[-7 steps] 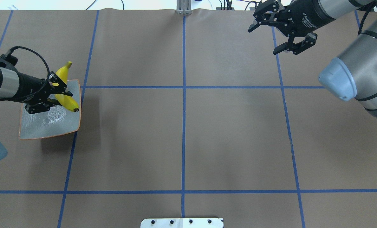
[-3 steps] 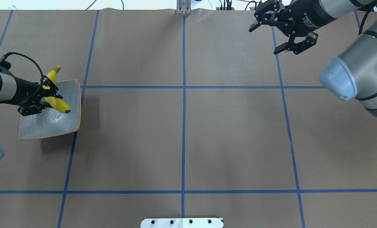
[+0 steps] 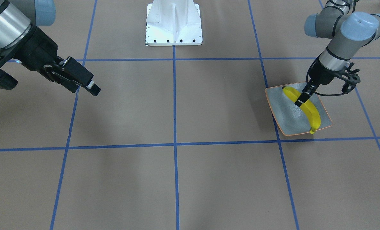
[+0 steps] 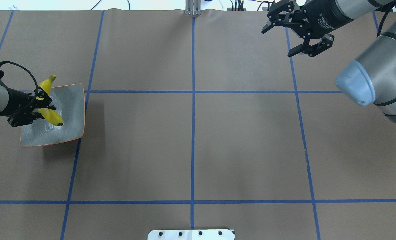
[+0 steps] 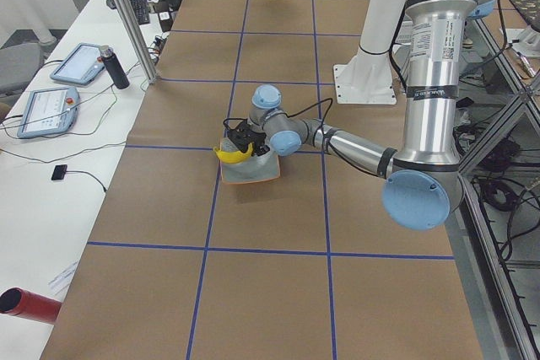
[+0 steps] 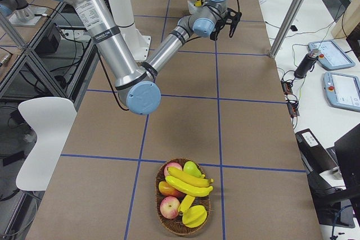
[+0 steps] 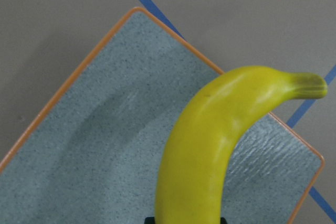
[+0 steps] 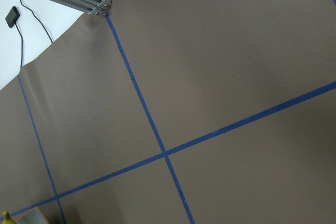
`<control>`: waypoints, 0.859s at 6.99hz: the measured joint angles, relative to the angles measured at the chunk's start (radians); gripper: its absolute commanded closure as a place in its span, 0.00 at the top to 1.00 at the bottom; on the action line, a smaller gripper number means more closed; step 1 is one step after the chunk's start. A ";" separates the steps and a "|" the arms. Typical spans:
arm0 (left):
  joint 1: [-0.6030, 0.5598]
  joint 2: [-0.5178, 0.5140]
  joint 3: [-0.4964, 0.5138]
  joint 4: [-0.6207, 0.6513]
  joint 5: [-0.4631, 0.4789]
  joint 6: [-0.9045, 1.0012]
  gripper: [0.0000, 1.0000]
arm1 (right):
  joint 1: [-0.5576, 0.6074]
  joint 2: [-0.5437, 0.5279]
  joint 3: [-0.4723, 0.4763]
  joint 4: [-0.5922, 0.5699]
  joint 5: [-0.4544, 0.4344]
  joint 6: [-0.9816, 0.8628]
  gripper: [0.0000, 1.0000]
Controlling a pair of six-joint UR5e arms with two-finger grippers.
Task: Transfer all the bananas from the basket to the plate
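The left gripper [image 4: 40,107] has its fingers clamped on one banana [image 4: 53,117], tilted over the plate [image 4: 69,133] at the worktop's [image 4: 244,146] left end, while the right gripper [image 4: 277,41] hangs well apart with fingers spread, and other bananas [image 6: 188,182] lie in the basket [image 6: 163,217].

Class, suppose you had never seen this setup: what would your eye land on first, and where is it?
The bright yellow banana, gripped by the left gripper over the grey-blue plate at the left side of the table. Next, the basket with more bananas at the far right end, and the right gripper hanging open near the far right corner.
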 measured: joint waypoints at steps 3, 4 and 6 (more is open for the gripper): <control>0.000 0.018 -0.040 -0.019 0.019 0.014 1.00 | 0.011 -0.006 -0.001 -0.001 0.000 -0.001 1.00; -0.002 0.019 -0.061 -0.020 0.017 0.039 1.00 | 0.024 -0.017 -0.001 -0.001 0.002 -0.012 1.00; -0.053 0.001 -0.085 0.015 -0.005 0.166 1.00 | 0.071 -0.073 0.000 -0.009 0.009 -0.122 1.00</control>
